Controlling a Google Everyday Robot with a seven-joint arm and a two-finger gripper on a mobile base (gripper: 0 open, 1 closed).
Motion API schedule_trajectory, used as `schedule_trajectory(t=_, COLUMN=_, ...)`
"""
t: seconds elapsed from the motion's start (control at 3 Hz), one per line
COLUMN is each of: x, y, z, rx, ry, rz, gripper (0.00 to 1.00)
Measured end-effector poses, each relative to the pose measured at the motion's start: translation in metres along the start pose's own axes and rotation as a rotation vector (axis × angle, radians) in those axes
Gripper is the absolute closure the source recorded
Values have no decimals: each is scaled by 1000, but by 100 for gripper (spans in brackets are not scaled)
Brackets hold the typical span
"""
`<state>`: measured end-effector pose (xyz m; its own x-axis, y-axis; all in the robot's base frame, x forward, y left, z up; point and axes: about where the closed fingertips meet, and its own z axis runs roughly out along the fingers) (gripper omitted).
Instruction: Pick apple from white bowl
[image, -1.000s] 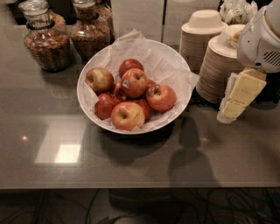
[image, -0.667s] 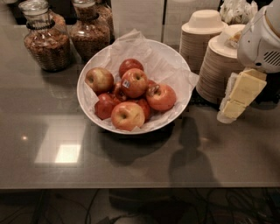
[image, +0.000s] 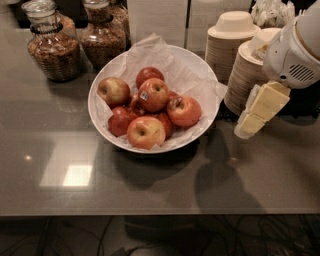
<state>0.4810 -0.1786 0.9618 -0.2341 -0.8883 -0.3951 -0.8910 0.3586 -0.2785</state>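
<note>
A grey table fills the frame. At centre, the white bowl is lined with crumpled paper and is filled with about seven red apples. Two stacks of tan bowls are set at upper right, and two glass jars of brown grainy contents at upper left. The gripper is held at the right edge, beside the bowl and above the table; whether it is clenched or released cannot be told.

Compared with the earlier frame, the gripper is placed slightly further left; the apples are unmoved.

The apple is seen on top of the pile at the bowl's centre. A small blue-and-white sticker is borne on it; its writing cannot be read.
</note>
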Motion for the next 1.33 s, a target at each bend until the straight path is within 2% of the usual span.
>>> schedule_trajectory(t=0.33, x=-21, y=-7, z=14, rx=-13, ry=-87, rz=30, gripper=0)
schedule_trajectory(t=0.67, x=-51, y=-11, z=17, rx=-31, ry=-158, rz=21, gripper=0)
schedule_trajectory(t=1.0, x=-51, y=-11, z=17, rx=-31, ry=-158, rz=21, gripper=0)
schedule_trajectory(t=1.33, x=-75, y=-11, z=28, rx=-35, ry=-245, rz=38, gripper=0)
